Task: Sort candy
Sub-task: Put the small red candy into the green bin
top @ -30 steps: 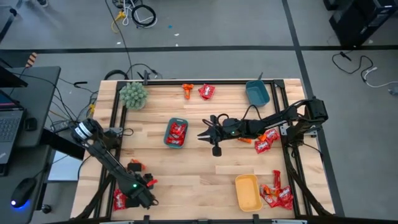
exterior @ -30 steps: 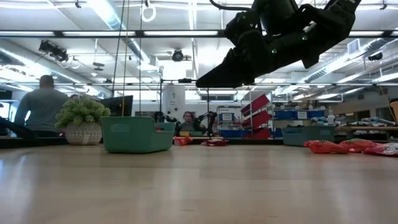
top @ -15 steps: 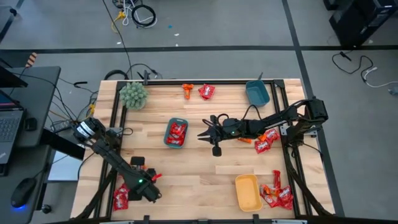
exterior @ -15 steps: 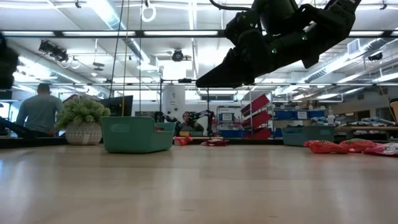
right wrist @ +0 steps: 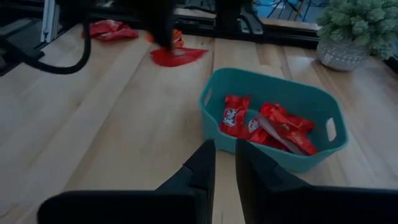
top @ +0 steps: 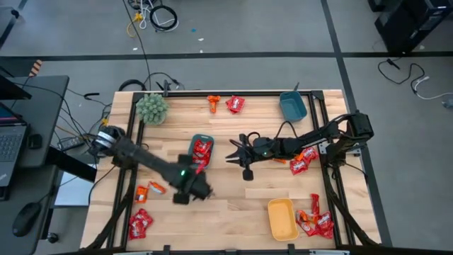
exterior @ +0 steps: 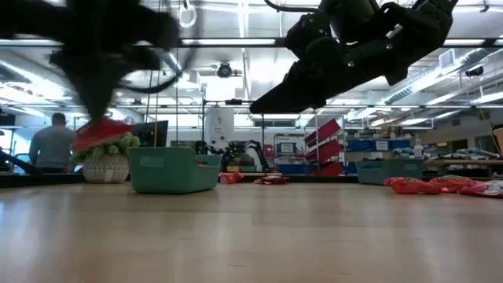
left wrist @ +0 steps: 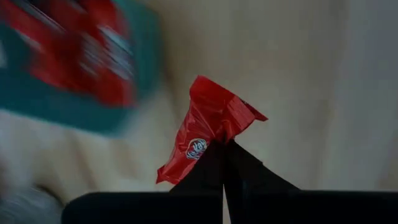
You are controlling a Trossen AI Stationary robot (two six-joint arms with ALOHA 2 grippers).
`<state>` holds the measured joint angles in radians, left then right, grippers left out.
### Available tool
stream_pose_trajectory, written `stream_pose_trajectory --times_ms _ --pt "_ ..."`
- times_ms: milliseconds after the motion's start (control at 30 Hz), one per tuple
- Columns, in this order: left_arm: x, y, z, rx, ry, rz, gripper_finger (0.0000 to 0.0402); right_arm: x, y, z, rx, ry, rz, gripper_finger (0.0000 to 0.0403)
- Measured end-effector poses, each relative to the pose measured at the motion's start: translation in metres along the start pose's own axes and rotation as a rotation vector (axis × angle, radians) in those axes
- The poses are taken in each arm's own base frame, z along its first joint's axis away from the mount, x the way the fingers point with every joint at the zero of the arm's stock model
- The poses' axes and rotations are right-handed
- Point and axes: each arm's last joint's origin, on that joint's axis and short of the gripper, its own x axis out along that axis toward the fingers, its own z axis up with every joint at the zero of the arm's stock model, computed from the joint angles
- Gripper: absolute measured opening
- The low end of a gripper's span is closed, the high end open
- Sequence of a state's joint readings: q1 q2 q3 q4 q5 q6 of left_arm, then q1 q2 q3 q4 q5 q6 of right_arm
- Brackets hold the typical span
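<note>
Now my left gripper (left wrist: 224, 144) is pinched tight on one red candy (left wrist: 208, 127). I see it best in the left wrist view: the two dark fingertips meet on the lower edge of the wrapper, and most of the candy sticks up past them. From above, my left arm reaches across the wood table (top: 233, 205), and the gripper (top: 192, 185) is just beside the near end of the teal tray (top: 201, 151). That tray already has red candies in it, so I think this one goes there too.

My right gripper (right wrist: 224, 155) waits in the air over the middle of the table, on the other side of the teal tray. Its fingers are close together with a thin gap, and they hold nothing.

More candy is left to sort. A red pile (top: 139, 222) lies at the near left corner, an orange one (top: 141, 193) is a little past it, more red ones (top: 304, 157) are on the right side, and a few (top: 315, 221) are next to the yellow tray (top: 282, 219). Two more sit at the far edge.

What could go wrong? I only hold a small bit of the wrapper, and it is shiny. If I swing fast, the candy could slip out and land on the table. If I let go too early, it could hit the tray's rim and fall outside. My two arms are near each other here, so I must watch that they do not bump.
</note>
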<state>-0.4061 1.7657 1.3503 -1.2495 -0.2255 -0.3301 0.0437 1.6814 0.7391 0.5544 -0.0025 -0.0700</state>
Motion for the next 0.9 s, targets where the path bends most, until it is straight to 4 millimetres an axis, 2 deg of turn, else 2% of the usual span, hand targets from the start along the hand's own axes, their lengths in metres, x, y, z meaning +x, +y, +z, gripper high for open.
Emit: stream_pose_trajectory --times_ms 100,200,433,700,900 --pt "-0.004 0.026 0.012 0.031 -0.031 0.045 0.0 -0.001 0.002 -0.001 -0.002 0.023 0.001 0.005" --pt "0.001 0.05 0.019 0.026 -0.042 0.052 0.0 -0.004 0.003 -0.001 -0.006 0.054 -0.019 0.005" --pt "0.015 0.087 0.032 0.053 -0.113 0.009 0.0 -0.014 0.007 0.006 -0.017 0.07 -0.05 0.005" --pt "0.018 0.093 0.033 0.072 -0.116 -0.06 0.0 -0.019 0.012 0.008 -0.024 0.088 -0.039 0.005" --pt "0.039 0.088 0.025 0.094 -0.079 -0.073 0.0 -0.02 0.013 0.003 -0.002 0.139 -0.048 0.0051"
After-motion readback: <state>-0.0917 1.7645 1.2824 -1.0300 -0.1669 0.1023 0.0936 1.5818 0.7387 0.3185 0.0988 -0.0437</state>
